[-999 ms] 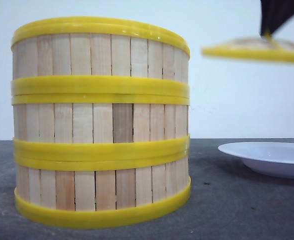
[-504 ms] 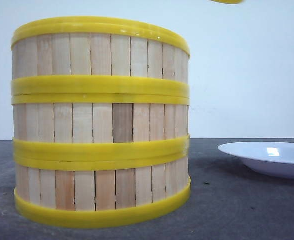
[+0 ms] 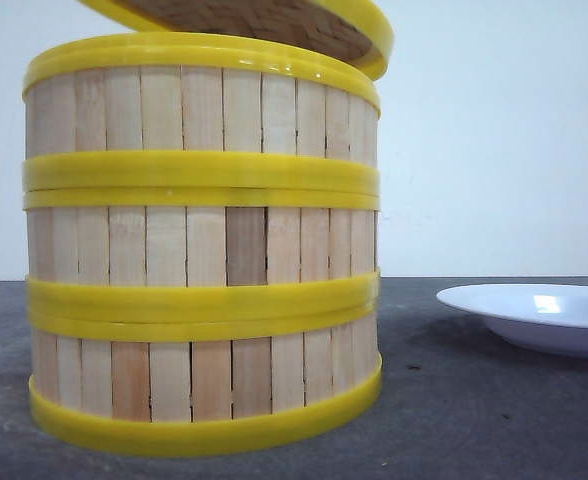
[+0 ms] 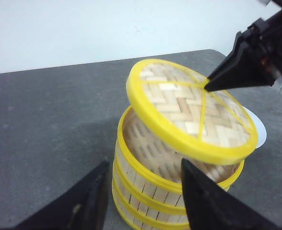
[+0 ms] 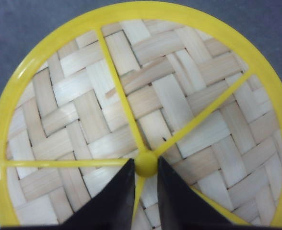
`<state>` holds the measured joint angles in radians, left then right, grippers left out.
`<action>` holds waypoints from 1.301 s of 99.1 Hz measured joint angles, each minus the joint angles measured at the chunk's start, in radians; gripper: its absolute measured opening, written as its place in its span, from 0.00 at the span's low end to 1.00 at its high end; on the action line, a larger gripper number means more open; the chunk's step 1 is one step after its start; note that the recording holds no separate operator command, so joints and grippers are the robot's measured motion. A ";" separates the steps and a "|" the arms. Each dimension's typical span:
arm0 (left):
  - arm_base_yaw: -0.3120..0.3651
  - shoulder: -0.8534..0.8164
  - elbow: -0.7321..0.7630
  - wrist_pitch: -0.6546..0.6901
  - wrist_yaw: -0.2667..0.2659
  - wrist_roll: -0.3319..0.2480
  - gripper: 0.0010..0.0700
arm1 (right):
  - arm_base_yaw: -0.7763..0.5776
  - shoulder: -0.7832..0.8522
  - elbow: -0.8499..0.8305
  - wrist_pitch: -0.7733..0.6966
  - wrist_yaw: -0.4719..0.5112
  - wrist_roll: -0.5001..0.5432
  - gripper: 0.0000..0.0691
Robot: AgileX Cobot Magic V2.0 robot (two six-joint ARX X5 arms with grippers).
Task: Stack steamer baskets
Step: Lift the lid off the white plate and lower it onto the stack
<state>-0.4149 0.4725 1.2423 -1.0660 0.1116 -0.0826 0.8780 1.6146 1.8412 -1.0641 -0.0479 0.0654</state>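
My right tool (image 5: 145, 179) is clenched on the small yellow knob (image 5: 146, 163) at the centre of the domed woven bamboo lid with its yellow rim (image 4: 191, 108). The lid hangs tilted over the open mouth of the stack, its lower edge close to the top rim; in the front view I cannot tell whether it touches.

My left tool (image 4: 143, 191) waits released, fingers spread, just beside the stack and gripping nothing.

The three round steamer baskets of pale wooden slats and thick yellow rims (image 3: 202, 245) already sit one upon another on the dark grey surface (image 3: 474, 420), rims aligned, so I judge the stacking itself done and the capping in hand.

To do it well, I would level the lid first, since a tilted one may catch one side of the rim and shove the top basket. Then centre it over the opening, checking from the left wrist view, and lower slowly until the rims meet all round before letting go. The white plate (image 3: 539, 315) lies well apart on the right, out of the way.
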 joint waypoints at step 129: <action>0.000 0.000 0.000 0.000 0.000 -0.008 0.38 | 0.043 -0.014 0.034 0.065 0.180 -0.064 0.66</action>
<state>-0.4149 0.4725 1.2423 -1.0660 0.1116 -0.0902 0.9211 1.6001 1.8751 -0.9989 0.1322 0.0017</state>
